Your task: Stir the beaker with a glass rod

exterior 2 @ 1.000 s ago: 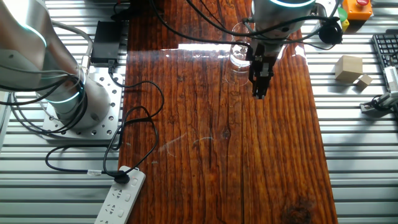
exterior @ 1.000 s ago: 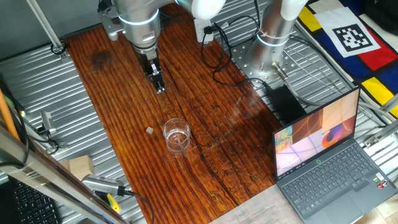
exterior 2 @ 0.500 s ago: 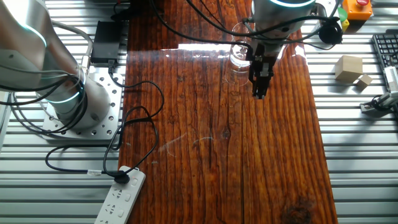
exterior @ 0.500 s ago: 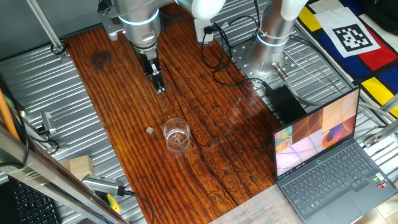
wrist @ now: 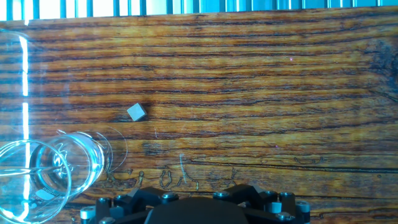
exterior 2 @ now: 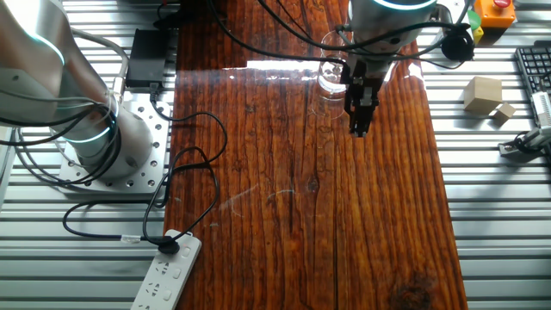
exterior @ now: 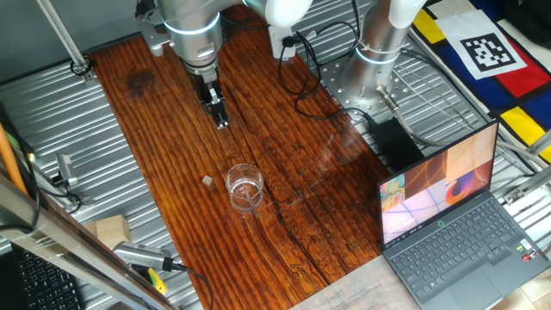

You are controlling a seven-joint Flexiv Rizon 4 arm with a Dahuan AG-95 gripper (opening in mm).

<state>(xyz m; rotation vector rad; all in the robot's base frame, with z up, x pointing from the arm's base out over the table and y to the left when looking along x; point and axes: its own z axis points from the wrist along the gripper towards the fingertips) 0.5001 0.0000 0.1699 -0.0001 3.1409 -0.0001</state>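
Note:
The beaker [exterior: 244, 189] is a small clear glass cylinder that stands upright on the wooden tabletop [exterior: 284, 232]. It also shows in the other fixed view [exterior 2: 331, 76] and at the lower left of the hand view [wrist: 53, 174]. A faint thin line crosses the inside of the beaker in the hand view; it may be the glass rod [wrist: 37, 168], but I cannot tell for sure. My gripper [exterior: 221, 120] hangs above the wood well apart from the beaker, fingers pointing down and wide open, with nothing visible between them. It also shows in the other fixed view [exterior 2: 357, 125].
A small tan cube [exterior: 207, 180] lies just beside the beaker. An open laptop [exterior: 448, 224] stands at one end of the table. Wooden blocks [exterior 2: 484, 95], a power strip [exterior 2: 168, 271] with cables, and a long grey pole [exterior: 60, 34] lie around the wooden board.

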